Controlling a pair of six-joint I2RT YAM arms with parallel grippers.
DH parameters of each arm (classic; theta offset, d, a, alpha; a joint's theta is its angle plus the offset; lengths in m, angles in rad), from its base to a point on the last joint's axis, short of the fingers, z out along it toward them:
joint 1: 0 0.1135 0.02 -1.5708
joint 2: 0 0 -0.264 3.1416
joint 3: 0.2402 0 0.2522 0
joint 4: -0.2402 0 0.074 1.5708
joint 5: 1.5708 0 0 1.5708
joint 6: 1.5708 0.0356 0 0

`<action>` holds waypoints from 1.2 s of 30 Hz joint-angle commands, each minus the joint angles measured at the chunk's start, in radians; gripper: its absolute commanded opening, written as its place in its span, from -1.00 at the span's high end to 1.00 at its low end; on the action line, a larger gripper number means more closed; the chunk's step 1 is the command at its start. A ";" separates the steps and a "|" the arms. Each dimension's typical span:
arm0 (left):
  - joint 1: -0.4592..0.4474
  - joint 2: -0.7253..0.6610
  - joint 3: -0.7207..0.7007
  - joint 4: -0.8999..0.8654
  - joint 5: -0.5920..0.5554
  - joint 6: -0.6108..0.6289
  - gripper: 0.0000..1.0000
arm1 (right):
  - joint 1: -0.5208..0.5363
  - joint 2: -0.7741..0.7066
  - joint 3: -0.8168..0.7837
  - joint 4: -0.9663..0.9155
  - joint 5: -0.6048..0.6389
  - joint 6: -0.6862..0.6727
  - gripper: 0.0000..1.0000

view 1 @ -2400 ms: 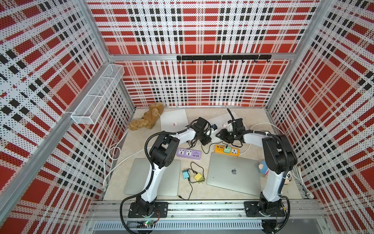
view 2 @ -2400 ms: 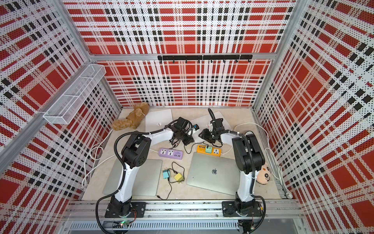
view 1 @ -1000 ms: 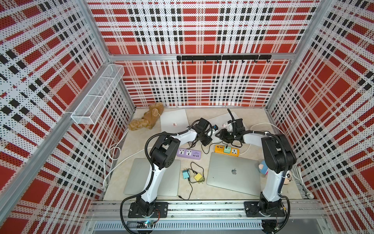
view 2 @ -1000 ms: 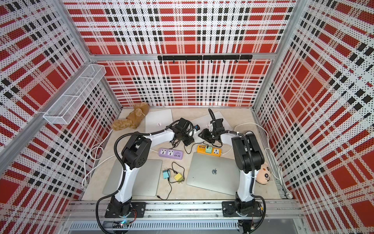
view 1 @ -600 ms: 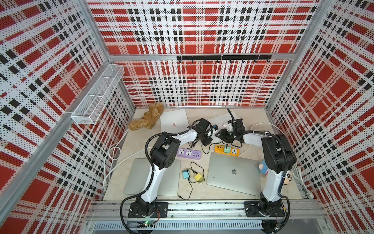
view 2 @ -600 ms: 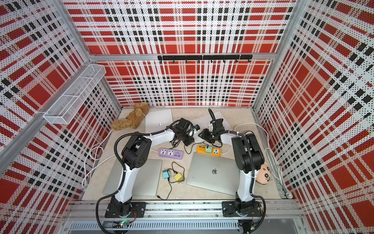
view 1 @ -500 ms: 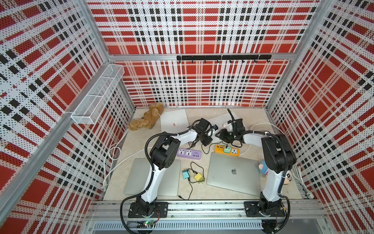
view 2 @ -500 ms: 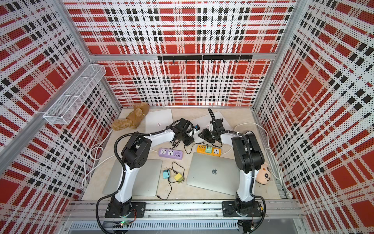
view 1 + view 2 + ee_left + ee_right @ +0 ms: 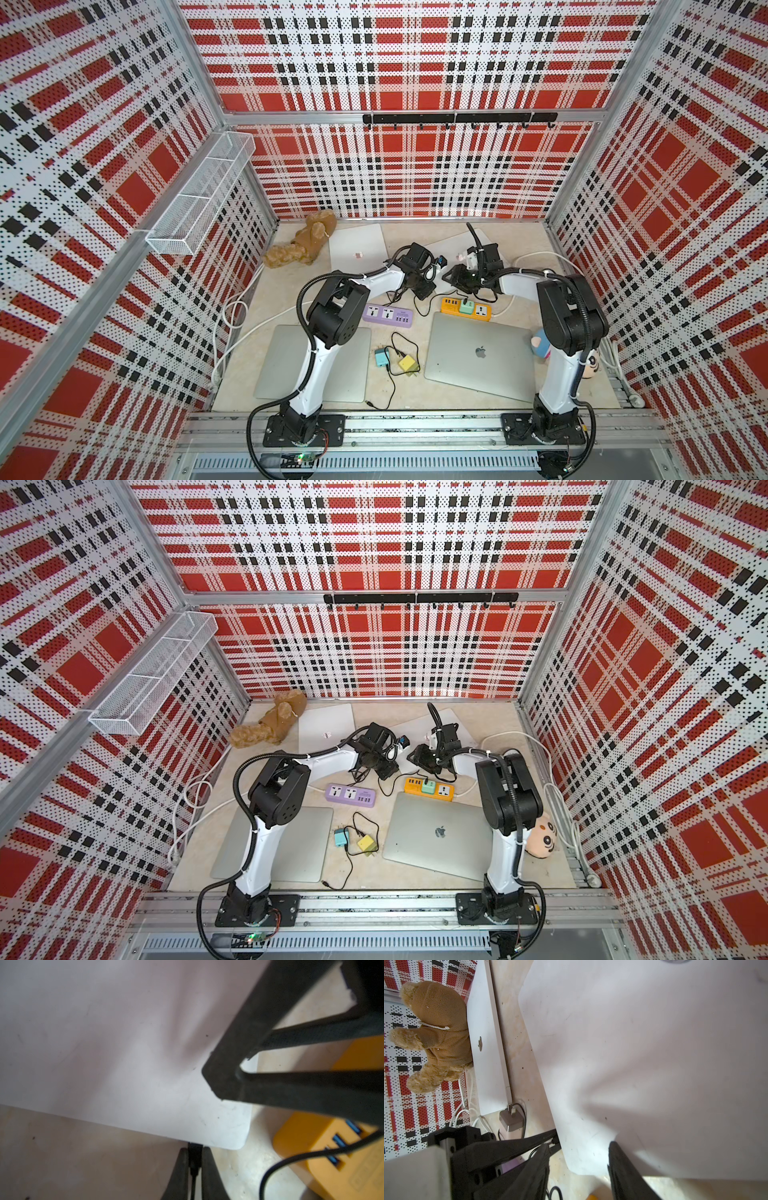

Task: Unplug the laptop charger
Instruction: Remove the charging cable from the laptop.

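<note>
At the laptop's [image 9: 124,1053] edge, my left tool [image 9: 195,1150] is clenched on the charger plug [image 9: 195,1158]; my right tool [image 9: 579,1144] sits spread over that corner. I'd pull straight out, with the laptop braced.

left arm [image 9: 316,365], right arm [image 9: 559,376]: white links, black joints | ribbed black hoses [image 9: 301,296] | black base plates [image 9: 336,427]
</note>
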 commanded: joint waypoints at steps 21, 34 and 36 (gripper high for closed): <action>0.034 -0.058 -0.047 -0.054 -0.050 -0.048 0.81 | -0.016 0.010 -0.030 -0.079 0.065 -0.021 0.02; 0.033 -0.098 -0.072 -0.052 -0.081 -0.022 0.79 | -0.022 0.006 -0.031 -0.080 0.051 -0.021 0.02; 0.030 -0.106 -0.075 -0.042 -0.068 -0.030 0.69 | -0.022 -0.004 -0.025 -0.084 0.036 -0.025 0.01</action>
